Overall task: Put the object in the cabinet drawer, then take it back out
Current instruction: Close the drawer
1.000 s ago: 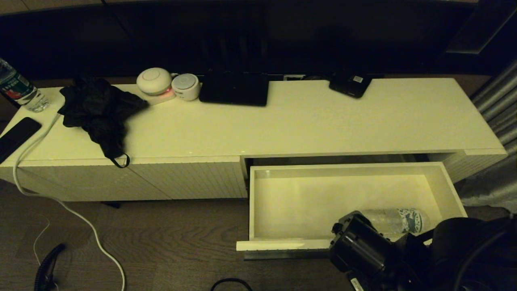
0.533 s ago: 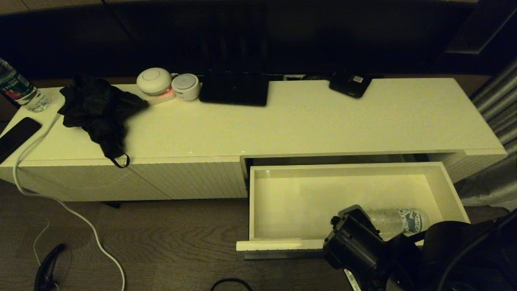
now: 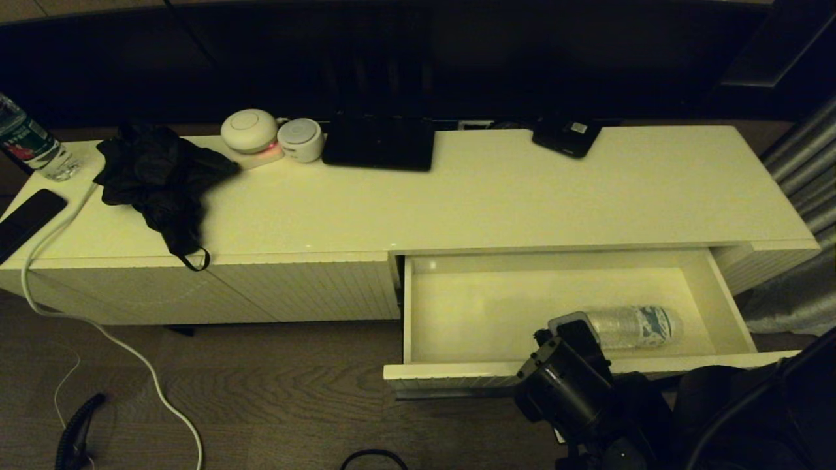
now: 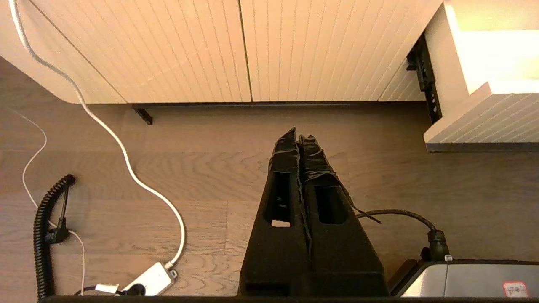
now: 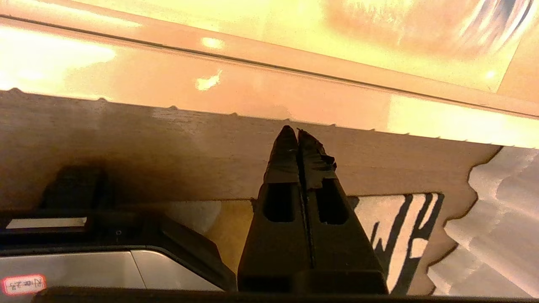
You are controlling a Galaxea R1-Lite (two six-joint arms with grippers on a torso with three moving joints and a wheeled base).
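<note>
Head view, swept from left to right: I see a long, low white cabinet [image 3: 457, 196] along a dark wall. At its far left end stands a bottle with a green-and-red label [image 3: 29, 147], and near it a dark phone [image 3: 29, 219] lies flat with a white cable [image 3: 98, 326] running down to the wooden floor [image 3: 261, 405]. Next comes a heap of black cloth [image 3: 160, 179], then two round white devices [image 3: 271, 136], a flat black device [image 3: 379, 143] and a smaller black box [image 3: 565, 137] at the back edge.

Below the cabinet top, right of centre, the cabinet drawer [image 3: 418, 307] stands partly pulled out. The clear water bottle [image 3: 630, 326] lies on its side inside the drawer, toward the right and near the front wall, with its blue-and-white label band at the right end. Nothing grips it.

My right arm reaches in from the lower right, its dark wrist over the drawer's front edge. In the right wrist view, the right end effector [image 5: 298, 132] has its fingers pressed together, tips at the drawer's ribbed front, holding nothing.

In the left wrist view, the left end effector [image 4: 299, 136] is parked above the floor, also pressed together and empty, facing the ribbed cabinet panels [image 4: 236, 46], with the drawer's corner off to one side.
</note>
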